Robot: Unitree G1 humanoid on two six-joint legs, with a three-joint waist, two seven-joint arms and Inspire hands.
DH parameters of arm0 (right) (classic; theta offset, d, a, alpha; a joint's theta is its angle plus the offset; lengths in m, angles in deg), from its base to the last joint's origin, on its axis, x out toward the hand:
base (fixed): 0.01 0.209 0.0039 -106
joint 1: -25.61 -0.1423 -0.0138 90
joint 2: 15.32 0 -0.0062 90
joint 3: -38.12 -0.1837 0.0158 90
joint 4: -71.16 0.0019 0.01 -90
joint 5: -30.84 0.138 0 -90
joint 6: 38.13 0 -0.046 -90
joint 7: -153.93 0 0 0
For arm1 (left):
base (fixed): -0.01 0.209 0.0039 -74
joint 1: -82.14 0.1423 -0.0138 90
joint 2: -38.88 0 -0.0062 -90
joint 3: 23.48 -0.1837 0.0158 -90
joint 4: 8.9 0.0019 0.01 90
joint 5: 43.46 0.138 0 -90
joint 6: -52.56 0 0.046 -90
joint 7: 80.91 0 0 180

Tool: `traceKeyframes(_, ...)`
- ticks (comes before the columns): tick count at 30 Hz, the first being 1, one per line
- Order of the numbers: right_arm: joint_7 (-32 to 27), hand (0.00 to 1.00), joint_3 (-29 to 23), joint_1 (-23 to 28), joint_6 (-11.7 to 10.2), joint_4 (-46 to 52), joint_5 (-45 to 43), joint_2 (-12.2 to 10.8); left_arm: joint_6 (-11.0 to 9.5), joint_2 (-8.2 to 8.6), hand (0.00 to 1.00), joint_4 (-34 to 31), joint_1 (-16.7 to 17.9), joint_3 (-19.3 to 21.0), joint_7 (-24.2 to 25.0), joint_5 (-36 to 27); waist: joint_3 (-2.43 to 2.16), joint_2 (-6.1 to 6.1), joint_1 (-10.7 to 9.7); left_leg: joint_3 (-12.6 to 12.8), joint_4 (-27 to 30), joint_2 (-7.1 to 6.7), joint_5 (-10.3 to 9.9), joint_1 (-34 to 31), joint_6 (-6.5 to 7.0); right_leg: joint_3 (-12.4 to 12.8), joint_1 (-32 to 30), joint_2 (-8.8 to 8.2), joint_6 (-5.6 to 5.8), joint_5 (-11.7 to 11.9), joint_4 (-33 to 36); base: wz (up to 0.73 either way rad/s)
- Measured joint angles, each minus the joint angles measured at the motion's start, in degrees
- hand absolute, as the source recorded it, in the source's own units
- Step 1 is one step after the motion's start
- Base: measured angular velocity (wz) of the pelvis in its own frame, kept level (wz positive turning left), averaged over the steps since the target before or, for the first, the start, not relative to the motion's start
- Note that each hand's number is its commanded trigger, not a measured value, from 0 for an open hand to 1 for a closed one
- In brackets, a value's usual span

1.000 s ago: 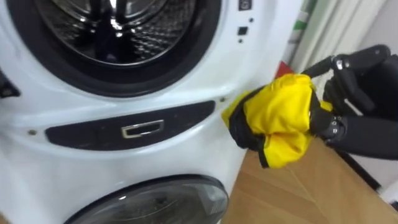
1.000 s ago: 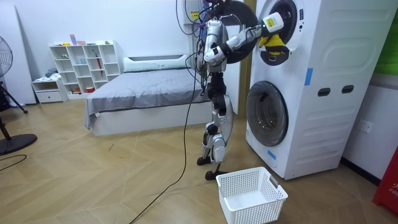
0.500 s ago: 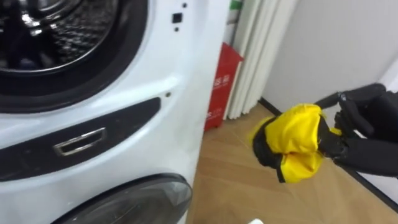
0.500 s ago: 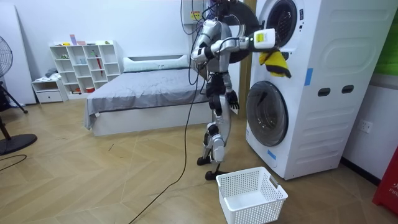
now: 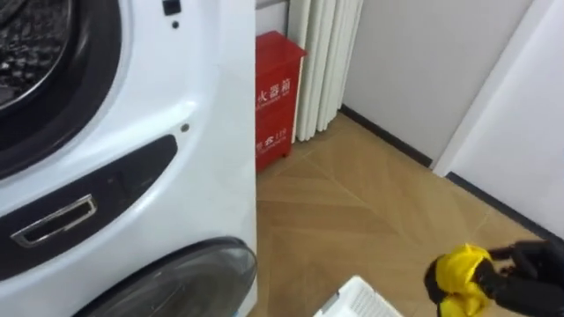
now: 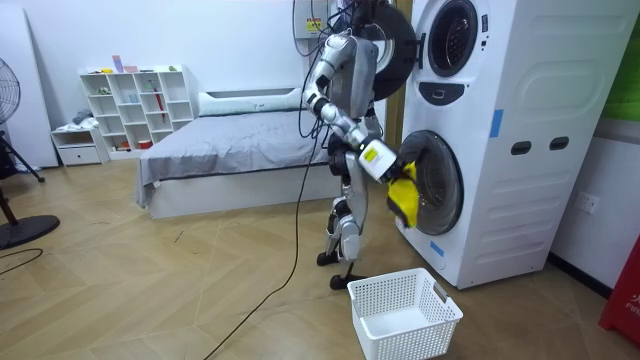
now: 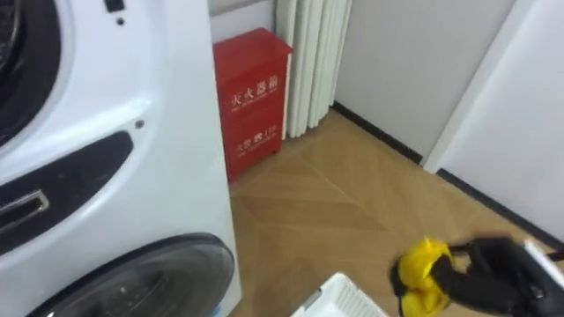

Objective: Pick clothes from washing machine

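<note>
The yellow garment [image 5: 456,275] is out of the washing machine [image 5: 176,132] and bunched into a wad in the right hand [image 5: 533,264]. The fingers are curled round it and gripping, with cloth bulging out on the side toward the machine. The arm comes in from the lower right, low in the eye views.

The relation that matters is garment vs. the white basket [image 6: 415,340] on the floor [image 5: 370,202].
- **Room view:** the wad hangs approx. straight over the basket but well above it, level w/ the lower door [image 5: 176,282]. The robot stands just in front of the stacked machines.
- **Eye views:** one corner of the basket pokes in at the bottom edge, and the garment sits to its right and apart from it. So the hand may be a bit off to the robot's right of the basket's middle — can't tell depth for sure.

The wad has no real long axis. It is a lump w/ a short tail drooping below the hand, so orientation shouldn't matter for a drop.

Likely next step is to bring the hand lower and in over the opening, then let go. The main risk is releasing too far out, so the cloth catches the rim or lands on the floor.

The red box [image 5: 275,97] and curtain [image 5: 322,53] behind are well clear of the path.
</note>
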Motion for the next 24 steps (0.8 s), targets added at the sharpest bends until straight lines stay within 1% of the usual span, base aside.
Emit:
traceKeyframes(1, -0.9, 1.00, 0.3, -0.5, -0.4, -2.3, 0.0, 0.0, 0.0, -0.10, 0.00, 0.0, 0.1, -0.5, 0.1, -0.1, -0.04, 1.03, 0.0, -0.1, 0.4, 0.01, 0.0, -0.9, 0.01, 0.0, -0.7, -0.07, 0.00, 0.0, 0.2, 0.00)
traceKeyframes(2, -1.4, 1.00, 0.5, -0.9, -0.5, -3.8, 0.0, 0.0, 0.0, -0.18, 0.00, 0.1, 0.1, -0.9, 0.1, -0.1, 0.05, 1.42, -0.1, -0.3, 0.5, 0.01, 0.0, -1.0, 0.01, -0.1, -0.9, -0.08, 0.00, 0.0, 0.2, 0.00)
traceKeyframes(3, -2.7, 1.00, 1.3, -1.6, -0.8, -7.0, 0.0, -0.1, 0.0, -0.19, 0.00, 0.0, 0.1, -1.0, 0.2, -0.2, -0.21, 2.09, -0.1, -0.3, 0.6, 0.01, 0.0, -1.5, 0.01, -0.1, -1.4, -0.05, -0.04, -0.1, 0.3, 0.03)
traceKeyframes(4, -3.7, 1.00, 1.8, -2.2, -0.8, -9.7, 0.0, -0.4, 0.0, -0.20, 0.00, 0.0, 0.1, -1.1, 0.2, -0.4, -0.07, 2.38, -0.1, -0.4, 0.6, 0.03, 0.0, -1.7, 0.00, -0.3, -1.6, -0.06, -0.12, -0.1, 0.5, 0.04)
traceKeyframes(5, -4.1, 1.00, 1.8, -2.5, -1.1, -11.2, 0.0, -0.7, 0.0, -0.19, 0.00, 0.0, 0.0, -1.3, 0.2, -0.9, -0.13, 2.75, -0.1, -0.6, 0.6, 0.05, 0.1, -1.7, 0.00, -0.4, -1.7, -0.06, -0.13, -0.1, 0.5, 0.09)
traceKeyframes(6, -5.5, 1.00, 2.1, -3.5, -2.2, -14.6, 0.0, -1.8, -0.1, -0.15, 0.00, 0.2, -0.3, -2.2, 0.2, -1.2, -0.08, 3.01, -0.1, -0.8, 0.6, 0.05, 0.1, -1.8, 0.00, -0.6, -1.7, -0.11, -0.19, -0.2, 0.4, 0.10)
traceKeyframes(7, -6.8, 1.00, 2.6, -4.5, -2.7, -18.2, 0.1, -2.6, -0.4, 0.08, 0.00, 0.3, -0.5, -2.4, 0.2, -1.2, -0.14, 3.21, -0.1, -1.1, 0.6, 0.03, 0.1, -1.9, 0.00, -0.9, -1.8, -0.17, -0.23, -0.3, 0.5, 0.11)
traceKeyframes(8, -7.2, 1.00, 3.2, -5.1, -2.9, -20.0, 0.2, -2.7, -0.6, 0.11, 0.00, 0.4, -0.6, -2.8, 0.2, -1.3, -0.13, 3.30, -0.1, -1.3, 0.6, 0.00, 0.1, -2.0, 0.02, -1.0, -1.9, -0.24, -0.23, -0.3, 0.5, 0.19)
traceKeyframes(9, -8.2, 1.00, 4.1, -5.9, -2.9, -22.7, 0.2, -2.8, -1.2, 0.11, 0.00, 0.3, -0.8, -3.4, 0.2, -1.4, -0.32, 3.76, -0.2, -2.2, 0.7, -0.14, 0.3, -2.7, 0.23, -1.8, -2.2, -0.59, -0.22, -0.3, 0.4, 0.28)
traceKeyframes(10, -9.5, 1.00, 4.2, -6.4, -3.1, -24.3, 0.2, -3.0, -1.6, 0.11, 0.00, 0.0, -1.2, -3.7, 0.2, -1.3, -0.37, 4.11, -0.3, -2.7, 0.7, -0.31, 0.4, -3.4, 0.45, -2.4, -2.7, -1.01, -0.19, -0.3, 0.4, 0.32)
traceKeyframes(11, -10.3, 1.00, 4.1, -6.7, -3.5, -25.1, 0.2, -3.1, -1.7, 0.11, 0.00, -0.3, -1.4, -3.7, 0.2, -1.3, -0.31, 4.31, -0.3, -3.1, 0.8, -0.40, 0.5, -3.8, 0.59, -2.8, -2.9, -1.23, -0.16, -0.3, 0.4, 0.30)
traceKeyframes(12, -11.7, 1.00, 4.1, -7.1, -4.0, -26.0, 0.2, -3.2, -1.8, 0.11, 0.00, -0.8, -1.7, -3.7, 0.2, -1.2, -0.39, 4.72, -0.3, -3.6, 0.9, -0.61, 0.6, -4.5, 0.79, -3.3, -3.5, -1.55, -0.08, -0.4, 0.4, 0.24)
traceKeyframes(13, -13.1, 1.00, 4.1, -7.8, -4.8, -27.1, 0.3, -3.2, -1.8, 0.11, 0.00, -1.4, -1.9, -3.7, 0.2, -1.3, -0.31, 5.10, -0.1, -3.8, 0.9, -0.79, 0.8, -5.1, 0.97, -3.6, -4.0, -1.83, 0.00, -0.4, 0.5, 0.21)
traceKeyframes(14, -13.9, 1.00, 4.2, -8.1, -5.1, -27.4, 0.3, -3.3, -1.9, 0.11, 0.00, -1.7, -1.9, -3.7, 0.2, -1.3, -0.41, 5.40, -0.1, -4.1, 0.9, -0.86, 0.8, -5.5, 1.04, -3.8, -4.3, -1.95, 0.02, -0.4, 0.6, 0.20)
traceKeyframes(16, -16.5, 1.00, 4.5, -9.6, -7.0, -29.9, 0.6, -3.3, -2.1, 0.11, 0.00, -2.0, -2.6, -3.7, 0.2, -1.7, -0.22, 6.04, 0.0, -5.0, 0.9, -1.20, 1.1, -6.6, 1.38, -4.7, -5.1, -2.52, 0.17, -0.5, 1.2, 0.23)
traceKeyframes(17, -17.2, 1.00, 4.7, -10.0, -7.6, -30.9, 0.6, -3.3, -2.1, 0.11, 0.00, -2.0, -2.9, -3.7, 0.1, -2.2, -0.17, 6.10, 0.2, -5.1, 0.9, -1.28, 1.2, -6.8, 1.43, -4.8, -5.5, -2.61, 0.25, -0.5, 1.5, 0.13)
traceKeyframes(19, -20.6, 1.00, 6.0, -11.1, -9.2, -34.0, 1.2, -3.4, -2.4, 0.27, 0.00, -2.0, -3.8, -3.7, 0.0, -3.0, -0.11, 6.34, 1.6, -5.2, 0.9, -1.36, 1.3, -7.5, 1.49, -4.8, -6.2, -2.67, 0.26, -0.5, 1.6, 0.02)
traceKeyframes(20, -21.3, 1.00, 6.1, -11.1, -9.2, -34.3, 1.9, -3.5, -2.5, 0.39, 0.00, -2.0, -3.9, -3.7, 0.0, -3.7, -0.09, 6.45, 1.8, -5.2, 0.9, -1.38, 1.3, -7.6, 1.49, -4.9, -6.4, -2.69, 0.27, -0.6, 1.5, 0.00)
traceKeyframes(21, -22.6, 1.00, 6.1, -11.2, -9.2, -34.3, 3.2, -3.8, -2.5, 0.74, 0.00, -2.0, -3.8, -3.8, 0.0, -4.7, -0.13, 6.91, 2.0, -5.3, 0.9, -1.39, 1.3, -7.9, 1.49, -5.0, -6.6, -2.74, 0.28, -0.6, 1.5, 0.11)
traceKeyframes(22, -23.8, 1.00, 6.1, -11.3, -9.3, -34.4, 4.3, -3.9, -2.4, 1.26, 0.00, -1.9, -3.8, -4.3, 0.0, -4.9, -0.33, 7.63, 1.8, -5.9, 0.9, -1.49, 1.4, -8.5, 1.60, -5.5, -6.9, -2.98, 0.32, -0.7, 1.5, 0.15)
traceKeyframes(23, -24.4, 1.00, 6.1, -11.4, -9.4, -34.5, 4.8, -3.9, -2.4, 1.50, 0.00, -2.0, -3.9, -4.5, 0.0, -5.2, -0.30, 7.82, 1.8, -6.1, 0.8, -1.62, 1.5, -8.7, 1.65, -5.7, -7.1, -3.15, 0.33, -0.8, 1.7, 0.19)
traceKeyframes(24, -25.5, 1.00, 6.1, -11.8, -9.6, -34.8, 5.0, -4.2, -2.5, 1.84, 0.00, -2.2, -4.0, -4.5, 0.0, -5.8, -0.30, 7.87, 1.9, -6.4, 0.5, -2.13, 2.0, -9.0, 1.75, -5.8, -7.9, -3.48, 0.41, -1.4, 2.7, 0.16)
